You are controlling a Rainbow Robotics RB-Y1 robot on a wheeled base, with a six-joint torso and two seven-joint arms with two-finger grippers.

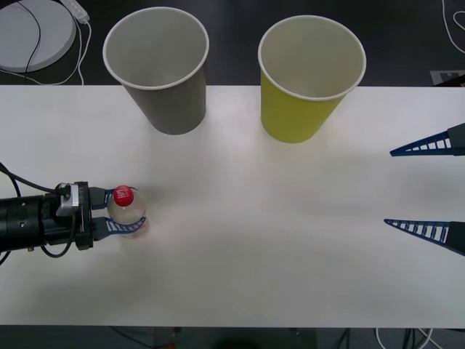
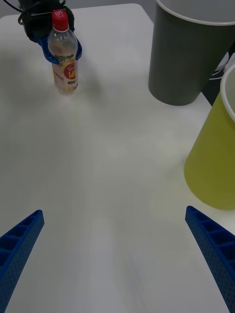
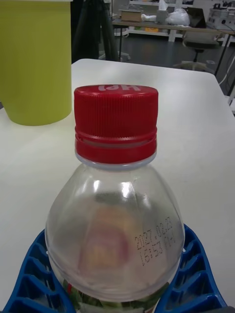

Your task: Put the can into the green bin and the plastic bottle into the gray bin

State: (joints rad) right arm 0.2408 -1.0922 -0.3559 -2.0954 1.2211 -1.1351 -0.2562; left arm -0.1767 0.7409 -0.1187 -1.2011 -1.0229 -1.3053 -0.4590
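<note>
a: where's the bottle [image 1: 126, 211]?
b: standing upright on the white table [image 1: 247, 240], near the left edge, well apart from both bins. the left gripper [image 1: 122, 211] reaches in from the left and its blue ribbed fingers [image 3: 196, 274] curve round the bottle's shoulder on both sides, clamped on it.
a: what does the bottle look like?
b: small and clear, with a red ribbed screw cap [image 3: 116, 122] that has white letters on top. the shoulder is rounded, with a date code printed in dark digits. lower down there's a pale label with red and yellow marks, seen best from the right wrist view. its base sits on the table.
a: and the bins?
b: both at the far edge. the gray bin [image 1: 160, 73] is far left, straight beyond the bottle; the green bin [image 1: 309, 80] is to its right, apart from it. both are tapered cups with white rims and pale insides, upright.
a: the right gripper [image 1: 418, 189]?
b: at the right edge of the table, fingers spread wide with nothing between them, well away from the bottle and bins.
</note>
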